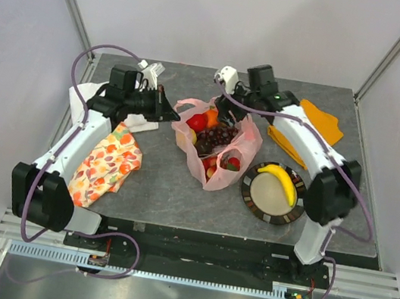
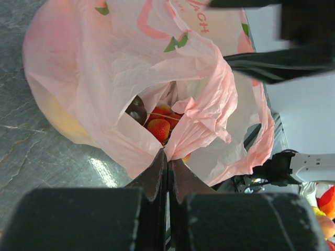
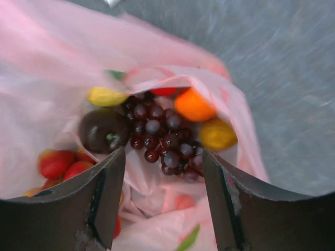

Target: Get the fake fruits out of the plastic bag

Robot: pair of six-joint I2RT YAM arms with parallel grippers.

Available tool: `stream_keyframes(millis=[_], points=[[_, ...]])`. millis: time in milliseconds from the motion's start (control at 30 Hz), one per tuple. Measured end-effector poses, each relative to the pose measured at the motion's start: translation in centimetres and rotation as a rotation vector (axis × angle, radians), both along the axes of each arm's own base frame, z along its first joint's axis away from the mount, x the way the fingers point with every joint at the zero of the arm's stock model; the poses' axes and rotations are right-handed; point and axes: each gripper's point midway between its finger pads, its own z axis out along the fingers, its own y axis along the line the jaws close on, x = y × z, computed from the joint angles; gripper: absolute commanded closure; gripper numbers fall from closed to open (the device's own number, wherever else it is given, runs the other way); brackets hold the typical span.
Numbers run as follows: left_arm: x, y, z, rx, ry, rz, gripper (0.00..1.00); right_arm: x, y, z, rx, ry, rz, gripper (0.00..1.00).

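The pink plastic bag (image 1: 216,169) lies mid-table with its mouth open. My left gripper (image 1: 174,114) is shut on the bag's left rim, and the left wrist view shows the film pinched between its tips (image 2: 168,156). Red berries (image 2: 158,128) show inside the bag (image 2: 104,63). My right gripper (image 1: 224,117) hangs open over the mouth (image 3: 163,155), holding nothing. Below it lie a dark grape bunch (image 3: 165,137), an orange (image 3: 194,106), a yellow fruit (image 3: 217,134), a brown oval (image 3: 103,130) and red berries (image 3: 58,163). A banana (image 1: 281,180) rests on a plate (image 1: 252,197).
A floral orange cloth (image 1: 105,166) lies at the front left beside the left arm. A plain orange cloth (image 1: 321,124) lies at the back right under the right arm. White items (image 1: 151,72) sit at the back left. Walls close in the table.
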Motion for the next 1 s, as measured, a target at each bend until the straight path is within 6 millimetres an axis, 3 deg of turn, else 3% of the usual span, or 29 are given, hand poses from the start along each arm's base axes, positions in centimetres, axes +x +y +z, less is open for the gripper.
stream_keyframes(millis=[100, 200, 267, 400, 533, 733, 833, 1000], points=[[0.0, 0.4, 0.0, -0.001, 0.006, 0.013, 0.98, 1.8, 0.8, -5.9, -0.038, 0.129, -0.043, 0.26], [-0.3, 0.5, -0.4, -0.003, 0.02, 0.016, 0.99, 3.0, 1.1, -9.3, -0.054, 0.203, -0.088, 0.18], [-0.6, 0.5, -1.0, -0.002, 0.038, 0.016, 0.98, 4.3, 1.5, -10.1, -0.046, 0.218, -0.12, 0.17], [-1.3, 0.6, -2.4, 0.005, 0.08, 0.016, 0.98, 6.5, 2.7, -9.7, 0.004, 0.199, -0.163, 0.08], [-1.5, 0.7, -2.7, 0.008, 0.09, 0.015, 0.98, 8.1, 4.0, -9.9, 0.049, 0.193, -0.207, 0.06], [-1.4, 0.7, -2.7, 0.008, 0.089, 0.015, 0.98, 9.5, 4.6, -13.2, 0.024, 0.207, -0.27, 0.07], [-1.4, 0.7, -2.8, 0.009, 0.09, 0.016, 0.98, 9.7, 4.9, -14.4, 0.004, 0.197, -0.286, 0.18], [-1.4, 0.7, -2.9, 0.011, 0.094, 0.016, 0.99, 10.3, 4.8, -14.5, -0.012, 0.174, -0.313, 0.53]])
